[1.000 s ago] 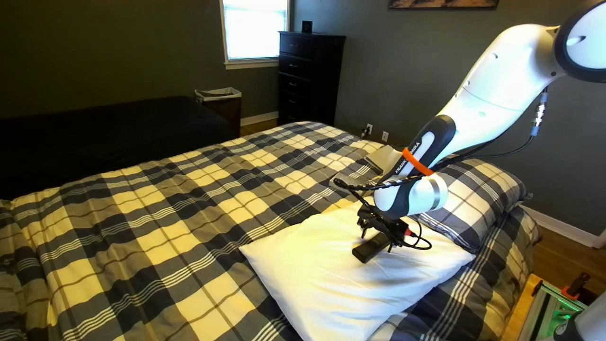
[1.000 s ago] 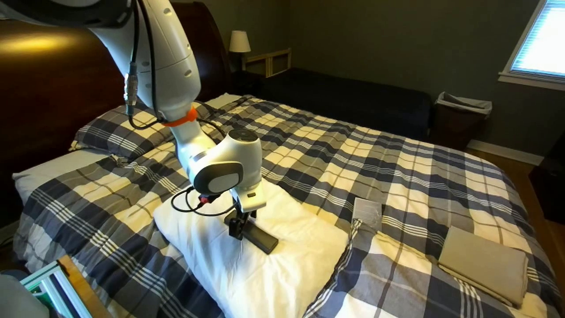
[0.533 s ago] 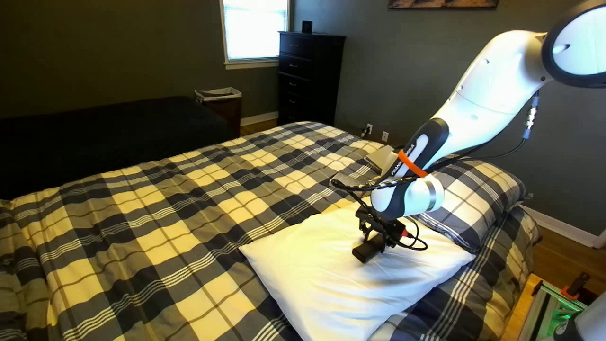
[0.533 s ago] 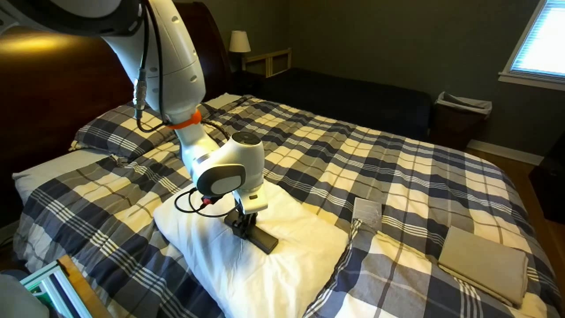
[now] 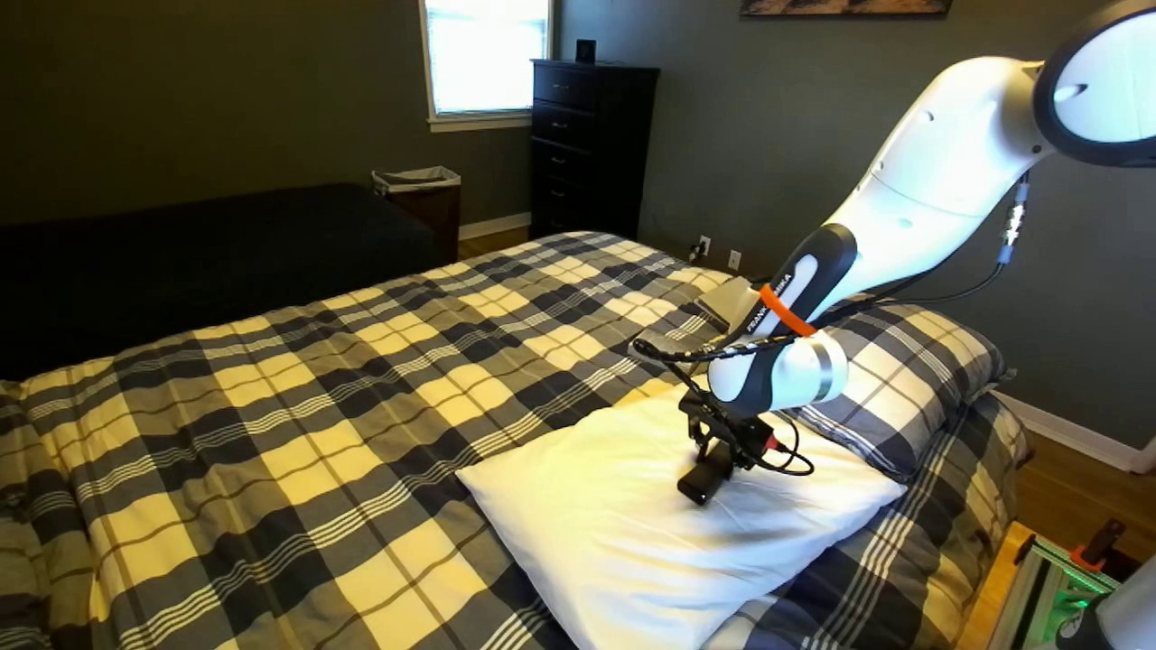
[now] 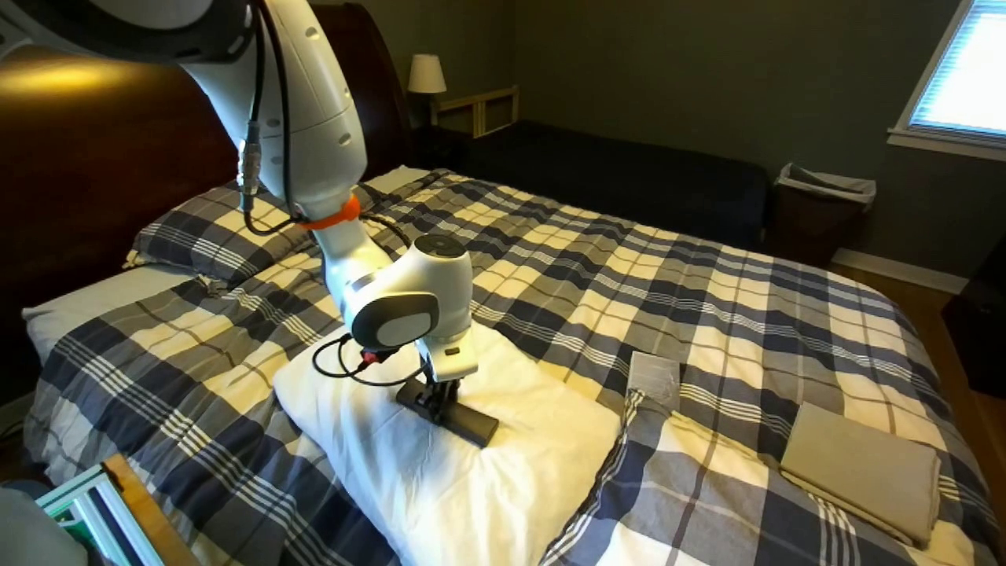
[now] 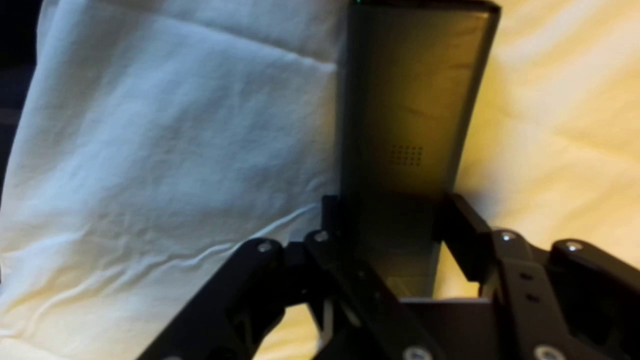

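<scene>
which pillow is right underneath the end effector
The plain white pillow, directly below the dark rectangular device that the end effector grips; the plaid pillows lie farther off.

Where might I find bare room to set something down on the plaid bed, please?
The widest bare patch is plaid comforter between the dark bed and the white pillow, flat gray box and folded gray cloth. The pillow's side toward the cloth looks free too. The pillow's middle is crowded: the gripper is closed on a black box beneath the robot arm.

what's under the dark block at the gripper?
The white pillow shows around the dark block, clamped by the gripper. The patch directly beneath is covered, so contact there can't be confirmed.
</scene>
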Controlling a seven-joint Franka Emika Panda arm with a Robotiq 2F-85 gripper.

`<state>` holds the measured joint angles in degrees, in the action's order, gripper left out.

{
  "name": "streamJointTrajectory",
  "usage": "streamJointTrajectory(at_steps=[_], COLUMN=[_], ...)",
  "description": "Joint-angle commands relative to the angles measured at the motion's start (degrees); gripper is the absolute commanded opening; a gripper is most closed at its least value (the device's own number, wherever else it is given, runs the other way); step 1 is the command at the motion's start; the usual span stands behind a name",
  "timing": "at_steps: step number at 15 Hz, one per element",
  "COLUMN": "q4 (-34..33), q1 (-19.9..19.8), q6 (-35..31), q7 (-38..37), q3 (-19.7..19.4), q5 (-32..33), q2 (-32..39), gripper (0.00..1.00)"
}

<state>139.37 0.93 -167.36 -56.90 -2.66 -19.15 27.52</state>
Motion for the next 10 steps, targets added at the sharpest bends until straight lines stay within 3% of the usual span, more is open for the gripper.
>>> streamJointTrajectory(at_steps=[1,10], q4=[0.9,5.1], q1=[1.6,5.5], q6=[0.6,3.8], q7=[-0.6,-1.8], q3=[-1.7,-9.9], q5=[-0.6,4.4], q2=[-1.5,-8.9], gripper=[0.29,0.29])
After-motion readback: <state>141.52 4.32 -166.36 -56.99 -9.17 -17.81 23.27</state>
